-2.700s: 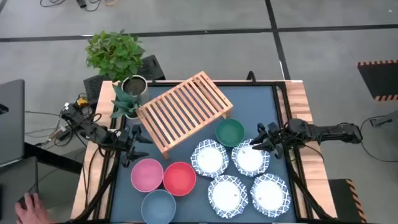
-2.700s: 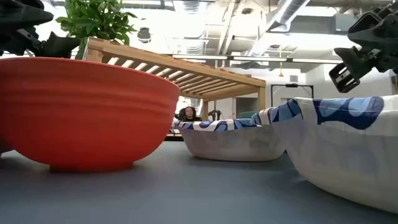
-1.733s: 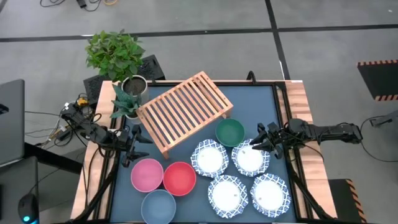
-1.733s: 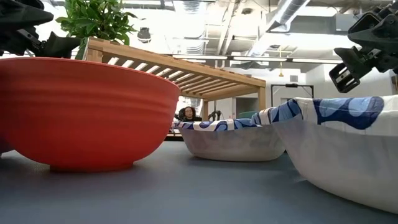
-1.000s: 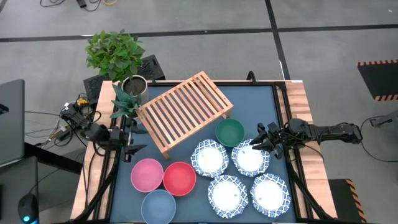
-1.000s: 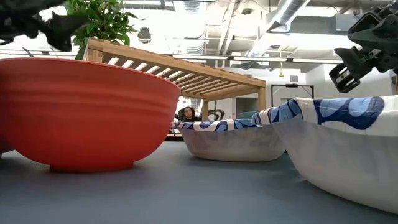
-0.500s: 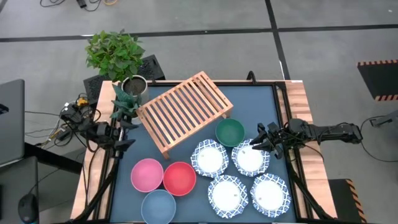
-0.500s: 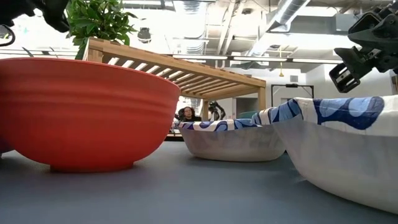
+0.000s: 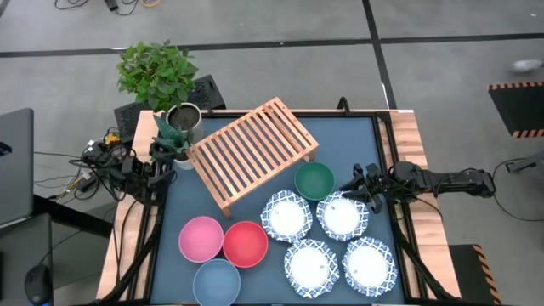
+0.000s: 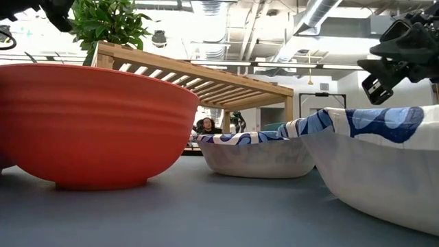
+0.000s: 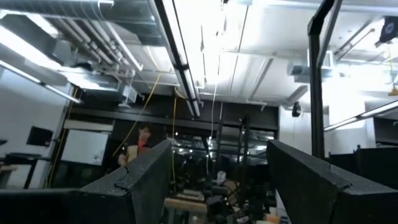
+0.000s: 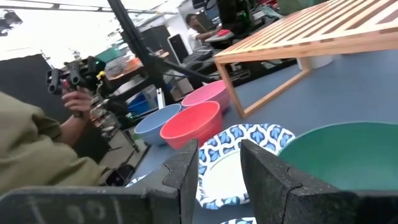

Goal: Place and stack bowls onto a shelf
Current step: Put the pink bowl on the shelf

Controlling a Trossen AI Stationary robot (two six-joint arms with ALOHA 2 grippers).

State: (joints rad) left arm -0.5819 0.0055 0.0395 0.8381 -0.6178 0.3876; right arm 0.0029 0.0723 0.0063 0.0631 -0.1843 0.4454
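I see nothing placed yet: the shelf (image 9: 253, 154) sits bare at about 12 o'clock on the table (image 9: 348, 140), angled, with no bowl on its slats. All eight pieces are on the tabletop. The green bowl (image 9: 314, 180) lies just off the shelf's 4 o'clock corner. The four white dishes cluster toward 4 to 5 o'clock, the nearest (image 9: 286, 216) touching its neighbours. The pink bowl (image 9: 201, 239), red bowl (image 9: 245, 243) and blue bowl (image 9: 216, 280) huddle together at 7 o'clock.

So by my reckoning the whole job remains: every bowl and dish has to go up and be stacked, since the shelf looks too short to take eight side by side.

My right gripper (image 9: 355, 189) hovers at 3 o'clock, just beside the green bowl and the upper right dish (image 9: 342, 216), fingers apart and holding nothing; its wrist view looks over the green bowl's rim. My left gripper (image 9: 163, 161) is raised at the 10 o'clock edge near the plant pot (image 9: 182, 119), pointing up at the ceiling, fingers spread and empty.
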